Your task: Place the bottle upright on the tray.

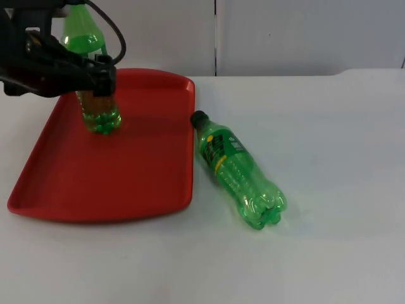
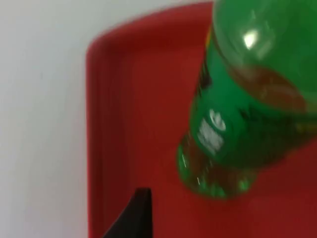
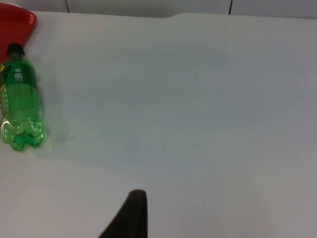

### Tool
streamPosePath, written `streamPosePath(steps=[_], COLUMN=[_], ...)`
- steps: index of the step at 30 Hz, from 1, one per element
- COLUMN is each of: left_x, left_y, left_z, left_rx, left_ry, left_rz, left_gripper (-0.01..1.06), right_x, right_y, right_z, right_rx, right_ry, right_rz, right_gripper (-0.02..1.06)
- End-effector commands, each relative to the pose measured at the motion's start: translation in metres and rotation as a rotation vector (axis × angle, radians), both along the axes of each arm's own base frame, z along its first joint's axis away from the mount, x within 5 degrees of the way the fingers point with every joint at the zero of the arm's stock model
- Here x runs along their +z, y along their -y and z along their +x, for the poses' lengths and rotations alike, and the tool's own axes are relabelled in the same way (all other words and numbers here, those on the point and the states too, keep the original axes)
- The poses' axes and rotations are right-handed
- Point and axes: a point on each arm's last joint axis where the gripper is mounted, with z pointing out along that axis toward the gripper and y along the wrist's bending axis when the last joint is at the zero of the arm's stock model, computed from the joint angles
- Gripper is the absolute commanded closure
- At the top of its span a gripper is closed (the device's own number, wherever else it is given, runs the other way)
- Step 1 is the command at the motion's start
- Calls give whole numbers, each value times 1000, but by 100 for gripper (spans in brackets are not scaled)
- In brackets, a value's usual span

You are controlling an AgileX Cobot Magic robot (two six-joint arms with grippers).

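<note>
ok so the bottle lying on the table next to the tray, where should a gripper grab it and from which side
Probably around the labelled middle of the lying bottle, coming down from above with the fingers across its width. It lies flat on the white table, its cap beside the red tray and its lobed base pointing away. The middle looks straight-sided, while the neck tapers and the base is bumpy.
</note>
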Motion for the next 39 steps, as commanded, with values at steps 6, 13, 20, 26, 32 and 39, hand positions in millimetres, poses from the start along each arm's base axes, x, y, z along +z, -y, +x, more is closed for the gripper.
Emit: streamPosePath(steps=[6, 13, 20, 26, 32, 39], left_x=[31, 91, 136, 171, 199, 230], left_y=[1, -1, -4, -7, -10, -15], left_z=[-20, -44, -69, -99, -130, -168], left_rx=[-16, -36, -51, -70, -86, -101], left_ry=[-119, -61, 10, 37, 69, 146], left_rz=[-25, -44, -56, -62, -66, -69], left_gripper=[0, 0, 0, 0, 0, 0], right_x=[0, 0, 0, 0, 0, 0], right_y=[0, 0, 0, 0, 0, 0], right_z=[0, 0, 0, 0, 0, 0], right_rx=[-4, -4, -4, -4, -4, -4], right_ry=[8, 8, 8, 8, 8, 8], right_rz=[-4, -4, -4, -4, -4, -4], right_gripper=[8, 8, 8, 8, 8, 8])
